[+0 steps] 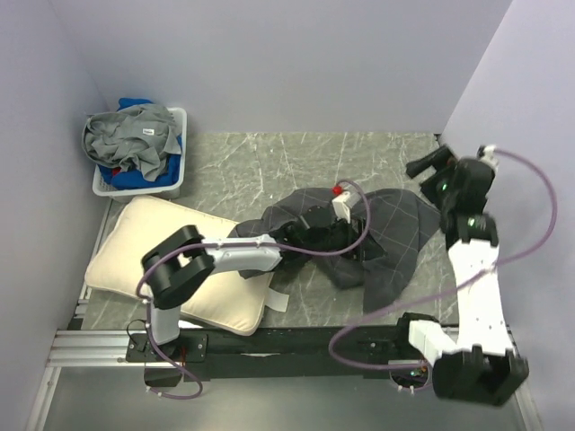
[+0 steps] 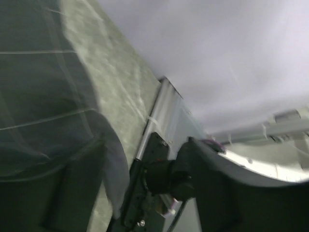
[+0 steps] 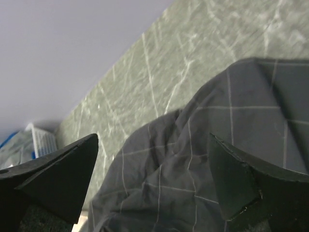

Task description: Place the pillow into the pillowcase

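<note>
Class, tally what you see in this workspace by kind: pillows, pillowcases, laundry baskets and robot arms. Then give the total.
Pillow: 1
Pillowcase: 1
Laundry basket: 1
Robot arms: 2
Total: 5

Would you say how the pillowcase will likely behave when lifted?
Probably floppy: the pillowcase lies crumpled in folds, so it should sag from a single grip. Likely light, being thin cloth. Pushed, it may bunch up rather than slide.

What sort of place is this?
Probably a robot test booth, not a home: plain pale walls box in a grey marble-patterned table, two black-and-white robot arms stand on a metal rail at its edge, and a white plastic basket holds clothes.
</note>
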Available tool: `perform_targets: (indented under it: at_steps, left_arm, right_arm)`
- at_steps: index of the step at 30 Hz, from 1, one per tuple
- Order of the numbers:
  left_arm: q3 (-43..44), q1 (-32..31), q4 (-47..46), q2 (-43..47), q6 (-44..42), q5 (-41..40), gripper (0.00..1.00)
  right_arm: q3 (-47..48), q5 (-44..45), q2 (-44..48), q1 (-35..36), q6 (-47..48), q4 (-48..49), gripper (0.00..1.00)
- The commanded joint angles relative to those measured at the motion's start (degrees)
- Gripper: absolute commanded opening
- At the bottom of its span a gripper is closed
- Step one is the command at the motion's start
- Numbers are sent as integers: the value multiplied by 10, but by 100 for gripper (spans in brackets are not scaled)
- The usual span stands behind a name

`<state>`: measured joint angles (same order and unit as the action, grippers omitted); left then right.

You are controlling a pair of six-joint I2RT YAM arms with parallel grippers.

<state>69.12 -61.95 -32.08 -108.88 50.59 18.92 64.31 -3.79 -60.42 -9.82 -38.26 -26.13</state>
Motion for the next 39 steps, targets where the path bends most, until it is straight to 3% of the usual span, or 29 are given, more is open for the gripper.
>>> perform_targets:
  at_steps: [1, 3, 5, 7, 11, 13, 16, 20, 27, 29, 32, 33, 35, 36, 37, 39]
  left_arm:
    - [-19, 27, 77, 110, 13, -142, 77]
    - [-33, 49, 176, 135, 33, -187, 77]
    - [-49, 63, 217, 171, 28, -264, 76]
    - [-45, 89, 295, 197, 26, -318, 77]
    - [33, 167, 418, 159, -30, -353, 75]
    - [71, 205, 467, 112, -63, -375, 75]
    - [98, 256, 489, 56, -105, -354, 77]
    - [132, 309, 493, 3, -128, -293, 81]
    - [176, 321, 486, -73, -139, -167, 79]
    - [180, 322, 482, -79, -141, -127, 75]
    - [178, 322, 469, -85, -135, -83, 58]
    - [175, 322, 463, -85, -132, -76, 46]
    - [178, 322, 452, -89, -127, -53, 27]
    - [183, 322, 453, -97, -126, -50, 11]
    - [198, 323, 457, -100, -124, -49, 2]
    - [210, 335, 462, -100, -117, -61, 1]
  right_arm:
    - [-140, 16, 93, 25, -28, 49, 99]
    - [-213, 12, 127, 46, -54, 75, 98]
    - [-249, 37, 167, 121, -79, 73, 97]
    - [-298, 114, 184, 191, -107, 69, 98]
    - [-317, 188, 119, 209, -186, 21, 98]
    - [-293, 196, 60, 209, -175, 30, 98]
    - [-249, 194, -28, 198, -155, 87, 99]
    - [-130, 199, -174, 167, -153, 64, 98]
    - [-7, 155, -350, 111, -127, 37, 93]
    - [1, 147, -368, 113, -117, 34, 84]
    - [-5, 149, -380, 111, -112, 41, 74]
    - [1, 150, -390, 111, -110, 39, 71]
    - [26, 149, -404, 107, -100, 28, 44]
    - [39, 150, -422, 105, -99, 22, 30]
    - [52, 144, -431, 103, -91, 16, 2]
    - [105, 142, -463, 101, -75, -1, 0]
